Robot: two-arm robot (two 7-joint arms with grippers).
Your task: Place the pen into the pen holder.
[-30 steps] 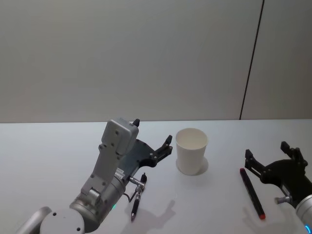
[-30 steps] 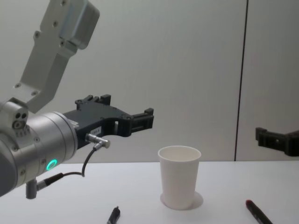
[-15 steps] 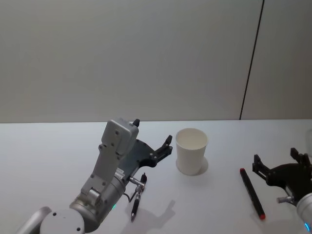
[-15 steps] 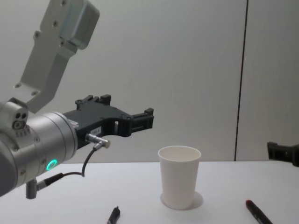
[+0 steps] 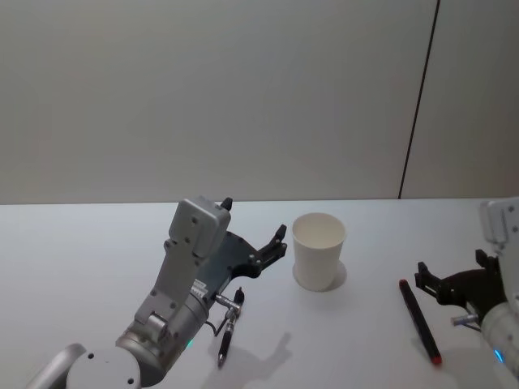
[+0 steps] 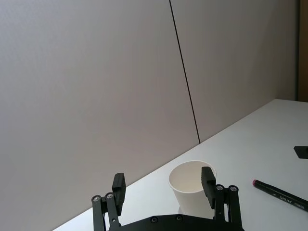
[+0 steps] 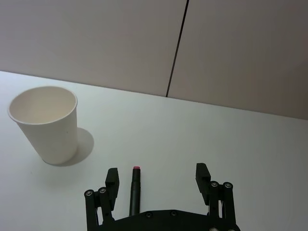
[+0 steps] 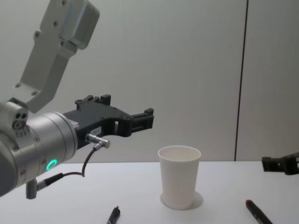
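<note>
So the white surface [image 5: 81, 243] is mostly bare. The biggest thing on show is the left arm: the left gripper [image 5: 254, 220] hangs above the surface just left of the cup, jaws spread, nothing in them. The right gripper [image 7: 157, 171] sits low on the right side with its jaws spread wide too. From its wrist view the red end of the pen pokes in between them, nearer one jaw than the other, not touched. The pen holder [image 5: 319, 251] is a plain white paper cup, upright and empty-looking, about mid-surface. The red-tipped pen [image 5: 418, 319] lies flat well to the right of it, and I'm guessing that's the one being lined up. Another dark pen [image 5: 228, 328] lies by the left arm. Handling-wise, the pen should be light and stiff, but that slim smooth barrel probably rolls, so I'd pinch across the middle. The cup looks flimsy and easy to tip, so lower the pen in, no bumping the rim.
</note>
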